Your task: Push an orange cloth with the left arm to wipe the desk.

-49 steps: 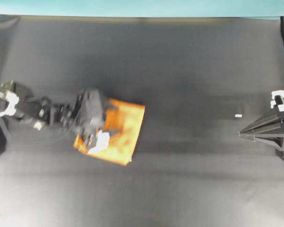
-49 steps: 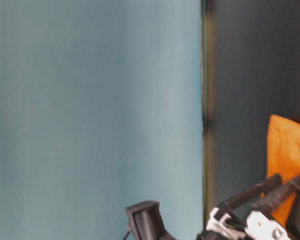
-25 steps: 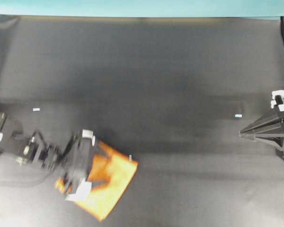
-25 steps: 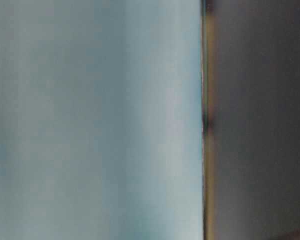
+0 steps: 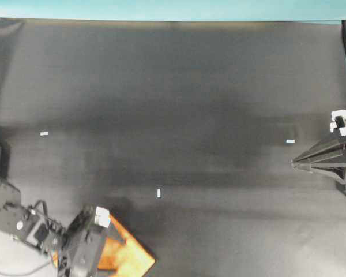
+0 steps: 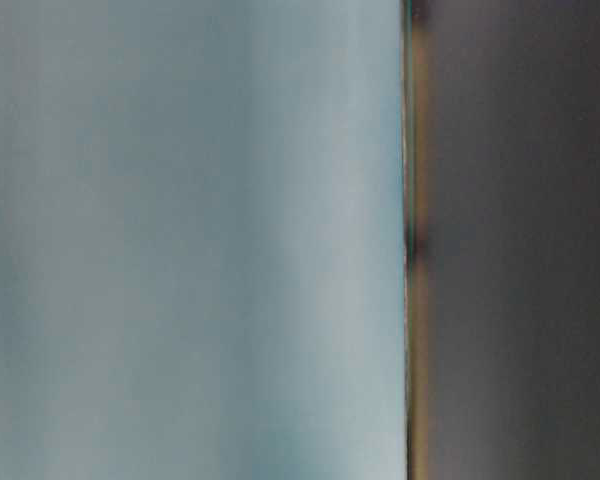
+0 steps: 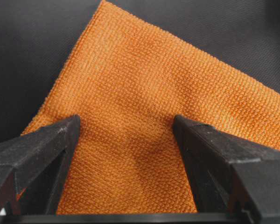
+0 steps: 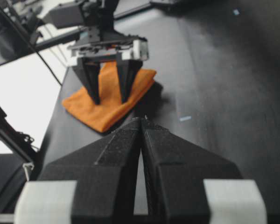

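Robotics lab bench: matte black desk (image 5: 207, 86) w/ tape marks (image 5: 290, 141), teal backdrop (image 5: 161, 8), two arms.

So what else is around: three tiny white tape marks in the overhead view. One (image 5: 44, 134) sits out toward 9 o'clock, another (image 5: 290, 141) toward 3 o'clock, and the third (image 5: 158, 193) is just below the middle, around 6 o'clock. Along the top edge at 12 o'clock runs a teal strip (image 5: 161, 9). The table-level view is a blur, mostly a pale blue-grey wall (image 6: 190, 240) from 9 o'clock to the middle.
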Robot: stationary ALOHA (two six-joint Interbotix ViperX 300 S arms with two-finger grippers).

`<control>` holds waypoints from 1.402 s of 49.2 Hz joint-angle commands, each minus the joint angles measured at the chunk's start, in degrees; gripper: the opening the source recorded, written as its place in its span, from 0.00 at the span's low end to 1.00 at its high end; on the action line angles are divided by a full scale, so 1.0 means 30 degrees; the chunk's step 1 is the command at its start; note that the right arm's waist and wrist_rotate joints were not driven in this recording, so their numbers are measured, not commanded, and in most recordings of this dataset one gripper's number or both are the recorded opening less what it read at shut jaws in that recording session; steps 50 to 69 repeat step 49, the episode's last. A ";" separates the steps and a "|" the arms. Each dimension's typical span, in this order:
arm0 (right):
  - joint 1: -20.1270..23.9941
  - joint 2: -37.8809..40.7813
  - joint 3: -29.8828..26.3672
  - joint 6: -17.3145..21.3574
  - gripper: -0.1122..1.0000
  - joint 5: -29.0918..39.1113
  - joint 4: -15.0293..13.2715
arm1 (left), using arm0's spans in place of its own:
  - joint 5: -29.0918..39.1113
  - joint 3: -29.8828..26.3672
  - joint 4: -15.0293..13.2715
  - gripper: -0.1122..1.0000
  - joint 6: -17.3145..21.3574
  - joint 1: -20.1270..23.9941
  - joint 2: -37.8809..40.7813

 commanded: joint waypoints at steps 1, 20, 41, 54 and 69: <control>0.0000 0.0088 -0.0146 0.0000 0.10 -0.0264 0.0029 | 0.0088 -0.0381 0.0088 0.82 0.0000 -0.0176 0.0000; 0.0029 0.0059 -0.0146 0.0000 0.10 -0.0293 0.0029 | -0.0908 -0.0352 0.0059 0.82 0.0205 0.0059 -0.0527; 0.0029 0.0029 -0.0176 0.0029 0.10 -0.0264 0.0029 | -0.0967 0.1289 0.0059 0.82 0.1230 0.0732 -0.4248; 0.0029 0.0000 -0.0176 0.0000 0.10 -0.0205 0.0029 | -0.0850 0.1846 0.0059 0.82 0.1641 0.0850 -0.5801; 0.0029 0.0000 -0.0176 0.0000 0.10 -0.0205 0.0029 | -0.0850 0.1846 0.0059 0.82 0.1641 0.0850 -0.5801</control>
